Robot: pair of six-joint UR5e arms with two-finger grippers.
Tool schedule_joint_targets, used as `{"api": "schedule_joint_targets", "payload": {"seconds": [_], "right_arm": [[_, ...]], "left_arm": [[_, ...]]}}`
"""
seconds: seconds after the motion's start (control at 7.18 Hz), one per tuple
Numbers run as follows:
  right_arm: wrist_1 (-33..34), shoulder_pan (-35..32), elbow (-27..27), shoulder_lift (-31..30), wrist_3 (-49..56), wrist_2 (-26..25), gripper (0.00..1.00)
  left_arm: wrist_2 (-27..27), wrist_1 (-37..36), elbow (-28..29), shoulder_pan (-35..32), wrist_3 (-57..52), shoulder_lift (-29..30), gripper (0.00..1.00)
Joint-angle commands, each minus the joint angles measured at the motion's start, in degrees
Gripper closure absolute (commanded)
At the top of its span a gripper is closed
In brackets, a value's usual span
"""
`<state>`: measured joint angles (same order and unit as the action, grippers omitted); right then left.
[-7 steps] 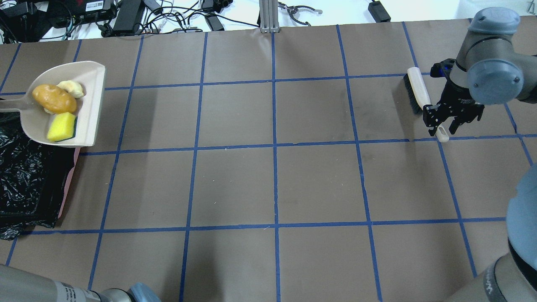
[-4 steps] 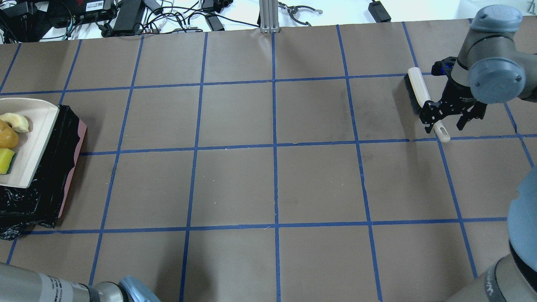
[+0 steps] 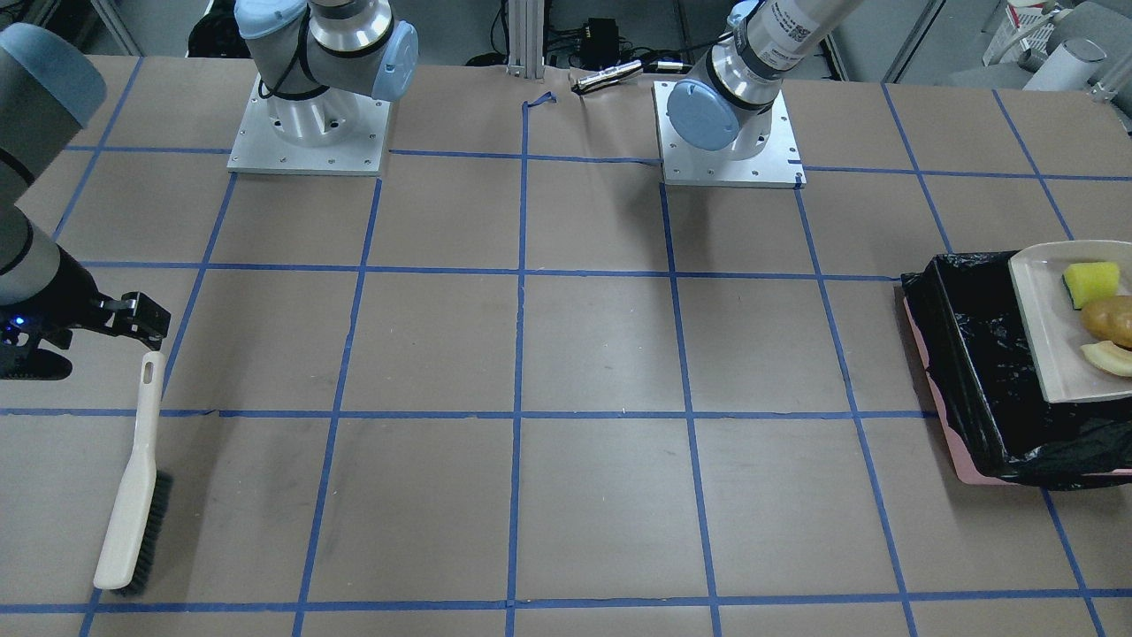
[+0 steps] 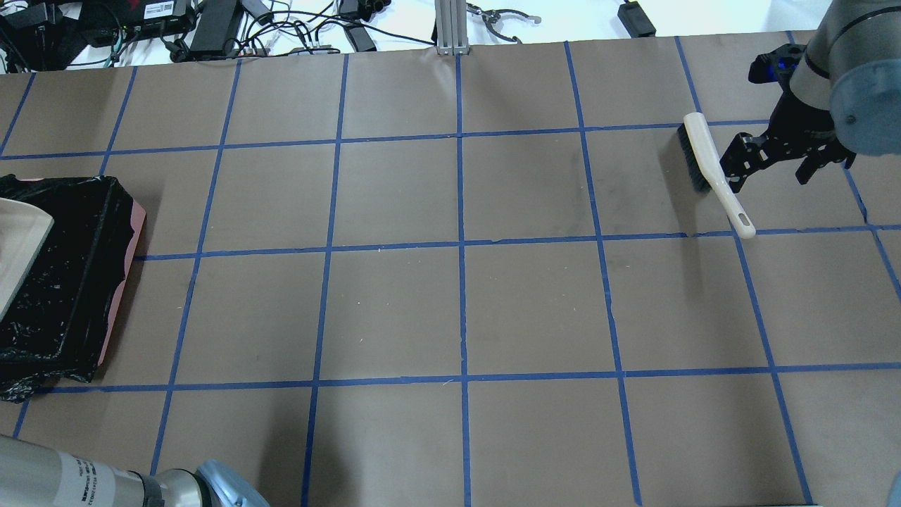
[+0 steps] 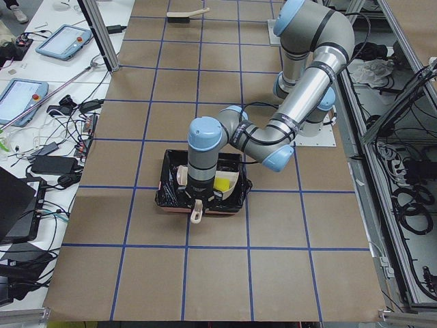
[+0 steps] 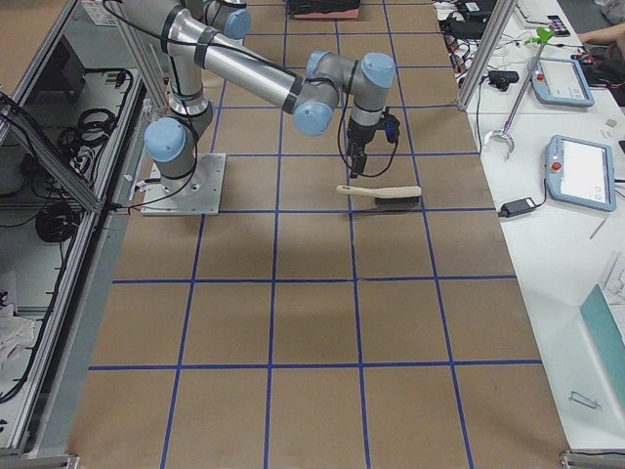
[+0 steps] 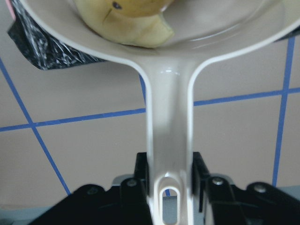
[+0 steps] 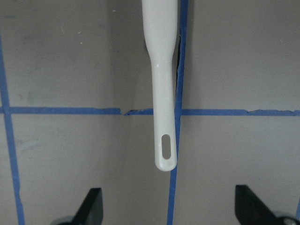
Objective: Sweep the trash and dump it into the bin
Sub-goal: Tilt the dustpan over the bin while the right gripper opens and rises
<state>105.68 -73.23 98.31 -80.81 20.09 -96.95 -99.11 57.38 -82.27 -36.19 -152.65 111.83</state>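
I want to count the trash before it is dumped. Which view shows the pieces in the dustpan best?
The exterior front-facing view: the yellow sponge wedge, potato-shaped lump and pale crescent all show in the dustpan. Overhead shows only the pan's edge; exterior left, just the yellow piece; the left wrist, two pieces close up.

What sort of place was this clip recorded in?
Most likely a robotics lab workcell: two arms bolted by metal base plates to a paper-covered table taped with a blue grid, teach pendants and cabling on the benches alongside.
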Motion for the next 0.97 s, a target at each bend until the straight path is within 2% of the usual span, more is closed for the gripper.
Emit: {"api": "schedule_joint_targets", "payload": {"seconds": [0.0,0.28,0.56,0.84], "right_arm": [[-1.8,-6.1,-0.14,-6.62,-0.12,2.19,0.0],[-2.32,-10.34,-0.05,-9.87,-4.61,2.29,0.0],[-4.7,-14.81,-0.14,-11.3,-16.59,3.69,0.0],[-4.7,-20.26,-0.14,-12.01,-18.68,4.83,0.0]], "left_arm": [[-8.16,-1.3,-0.43,-1.77,5.05,-0.46,1.0],[-12.66,-1.74,-0.52,-3.71,5.87,-1.35,1.0],[-15.4,-3.31,-0.78,-5.38,7.71,-1.61,1.0],[-16.82,-5.08,-1.13,-6.0,7.72,-1.7,1.0]]}}
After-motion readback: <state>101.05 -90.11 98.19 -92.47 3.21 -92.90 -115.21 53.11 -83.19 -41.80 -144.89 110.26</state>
